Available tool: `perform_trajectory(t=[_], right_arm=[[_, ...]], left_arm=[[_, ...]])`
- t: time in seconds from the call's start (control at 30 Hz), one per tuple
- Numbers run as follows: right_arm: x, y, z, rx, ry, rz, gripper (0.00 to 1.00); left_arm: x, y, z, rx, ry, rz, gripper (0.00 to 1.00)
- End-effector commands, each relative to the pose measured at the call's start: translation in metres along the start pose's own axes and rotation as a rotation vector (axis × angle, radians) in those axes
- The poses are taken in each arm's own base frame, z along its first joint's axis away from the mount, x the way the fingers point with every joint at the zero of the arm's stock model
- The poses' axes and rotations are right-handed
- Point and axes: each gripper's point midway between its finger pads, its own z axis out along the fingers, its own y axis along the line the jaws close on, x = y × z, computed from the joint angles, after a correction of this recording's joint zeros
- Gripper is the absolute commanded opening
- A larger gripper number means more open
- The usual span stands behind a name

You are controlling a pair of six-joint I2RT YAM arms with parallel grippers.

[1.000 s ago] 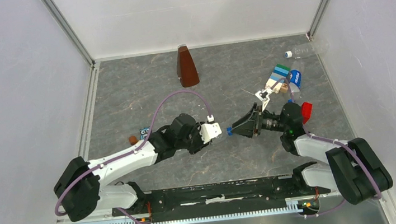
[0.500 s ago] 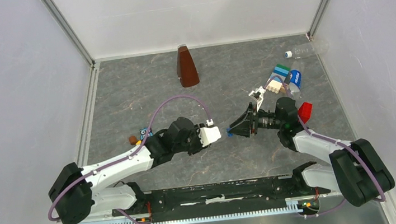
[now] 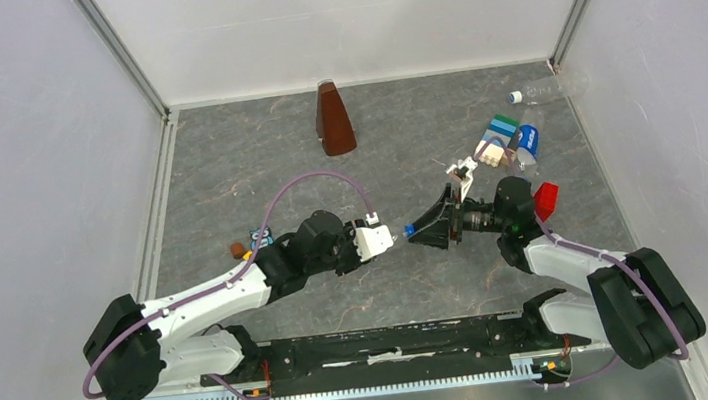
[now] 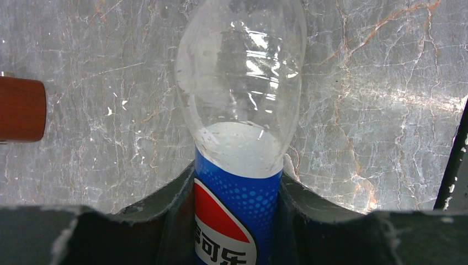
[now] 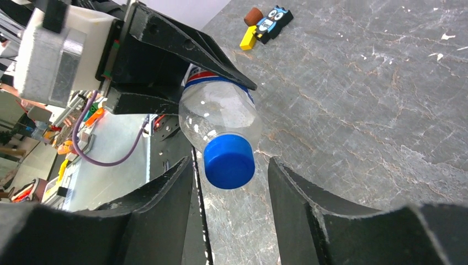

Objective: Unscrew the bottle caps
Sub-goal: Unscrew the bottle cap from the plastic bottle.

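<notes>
We see bright, even light from overhead, and only soft, faint shadows lie on the tabletop [image 3: 225,164]. In the left wrist view white glare streaks the clear bottle [image 4: 243,83]. The top view is sharp throughout; the right wrist view's far left edge goes soft.

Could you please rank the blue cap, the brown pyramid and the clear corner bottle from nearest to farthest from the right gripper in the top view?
1. blue cap of the labelled bottle: between the fingers of the right gripper.
2. brown pyramid: far side, centre.
3. clear corner bottle: far right corner.
</notes>
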Motion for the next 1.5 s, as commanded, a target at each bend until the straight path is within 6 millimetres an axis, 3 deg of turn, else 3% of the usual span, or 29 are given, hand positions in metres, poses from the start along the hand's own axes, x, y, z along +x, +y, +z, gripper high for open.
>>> perform_trajectory(t=[0.0,0.17,0.3,0.43,0.53,0.77,0.93,1.27,1.47], right_arm=[[-0.015,0.015,0.0,-0.063,-0.057,-0.046,0.58],[-0.013,0.018,0.0,-0.08,-0.06,-0.035,0.47],[-0.01,0.019,-0.001,-0.087,-0.05,-0.043,0.31],[-0.007,0.016,-0.001,-0.076,-0.04,-0.076,0.08],[-0.003,0.018,-0.003,-0.08,-0.027,-0.142,0.0],[0.021,0.009,-0.007,0.013,0.029,-0.409,0.0],[0.025,0.024,-0.012,-0.037,-0.044,-0.579,0.0],[0.041,0.071,-0.029,-0.231,-0.184,-0.794,0.0],[0.047,0.072,-0.031,-0.243,-0.185,-0.85,0.0]], left_arm=[[-0.012,0.005,-0.003,-0.022,-0.054,0.042,0.02],[-0.012,0.006,-0.002,-0.027,-0.053,0.029,0.02],[-0.011,0.007,-0.001,-0.033,-0.052,0.023,0.02],[-0.015,0.003,-0.001,-0.016,-0.067,-0.001,0.02],[-0.021,0.0,-0.002,0.004,-0.082,-0.045,0.02],[-0.045,-0.022,-0.006,0.166,-0.118,-0.127,0.05],[-0.055,-0.035,-0.011,0.28,-0.165,-0.145,0.06],[-0.057,-0.054,-0.029,0.47,-0.184,-0.17,0.09],[-0.058,-0.065,-0.03,0.569,-0.161,-0.188,0.09]])
